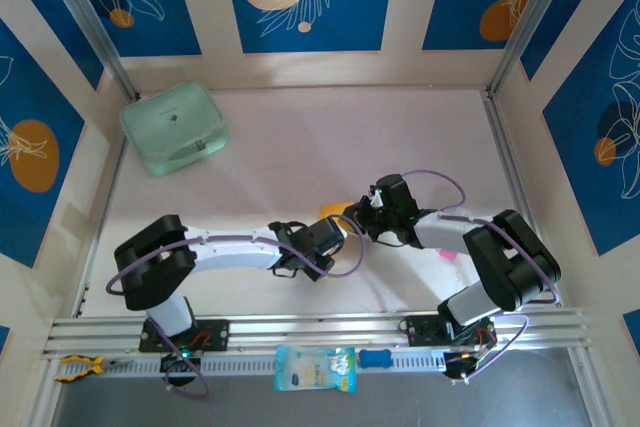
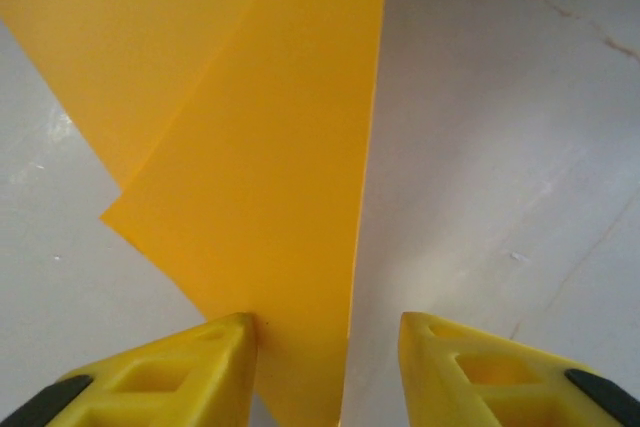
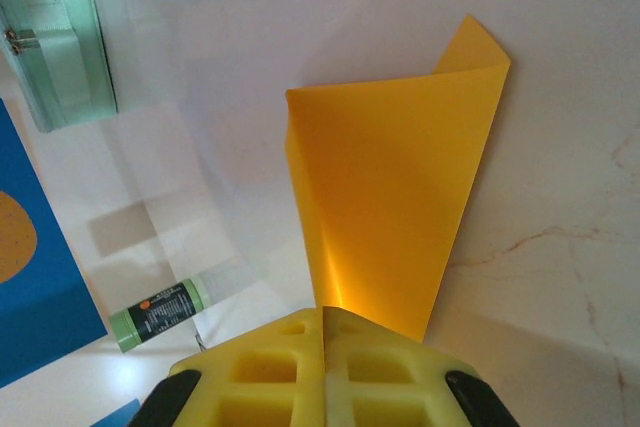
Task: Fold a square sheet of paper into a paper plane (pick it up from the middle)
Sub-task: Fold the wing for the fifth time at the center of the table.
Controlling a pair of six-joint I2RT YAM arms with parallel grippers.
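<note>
The square sheet of paper point(image 3: 390, 197) is orange-yellow and folded over on itself, with a crease running up from my right gripper point(image 3: 323, 312). That gripper is shut on the folded edge and holds the sheet above the white table. In the left wrist view the same sheet point(image 2: 260, 147) shows two overlapping layers. Its lower end lies between the fingers of my left gripper point(image 2: 328, 319), close against the left finger. These jaws stand apart, open. From above, both grippers meet mid-table, left point(image 1: 338, 230) and right point(image 1: 358, 215), with a corner of the sheet point(image 1: 335, 210) showing. A paper plane is out of view.
A mint-green rounded case point(image 1: 173, 127) lies at the back left, also seen as the case point(image 3: 55, 37). A black-labelled tube point(image 3: 160, 312) lies near the right gripper. A pale blue packet point(image 1: 315, 367) rests on the front rail. Patterned walls enclose the table.
</note>
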